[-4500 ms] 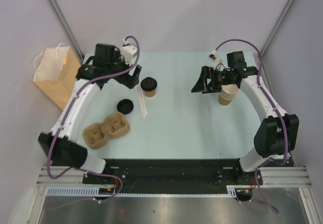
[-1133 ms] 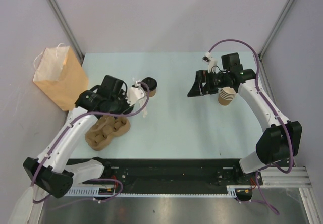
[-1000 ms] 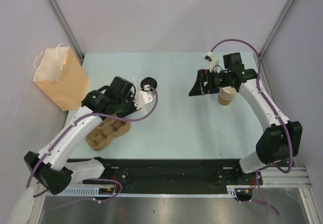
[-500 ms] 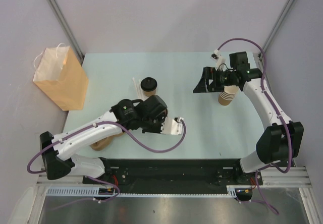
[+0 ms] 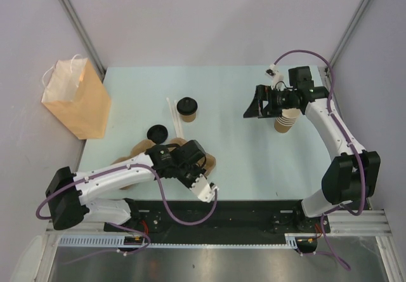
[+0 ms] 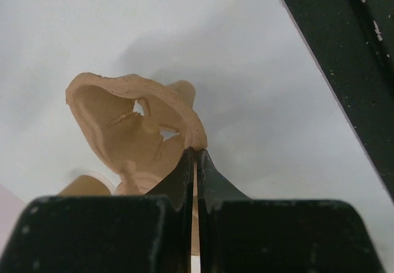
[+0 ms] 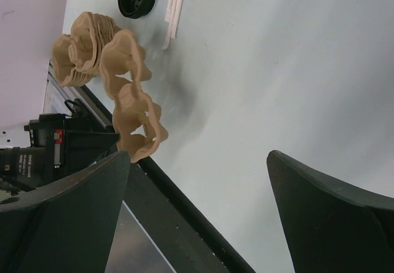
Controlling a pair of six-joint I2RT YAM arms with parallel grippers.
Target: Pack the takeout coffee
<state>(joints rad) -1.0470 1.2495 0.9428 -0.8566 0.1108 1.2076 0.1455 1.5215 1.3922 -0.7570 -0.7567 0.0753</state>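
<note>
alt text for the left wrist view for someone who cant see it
The left gripper is shut on the rim of a tan moulded-pulp cup carrier, holding it above the pale table. A black edge strip runs along the upper right.

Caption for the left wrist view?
Left gripper, jaws shut on the rim of a pulp cup carrier above the table.

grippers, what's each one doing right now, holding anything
left gripper: closed, pinching the rim of a carrier tray
right gripper: open, holding nothing
</note>
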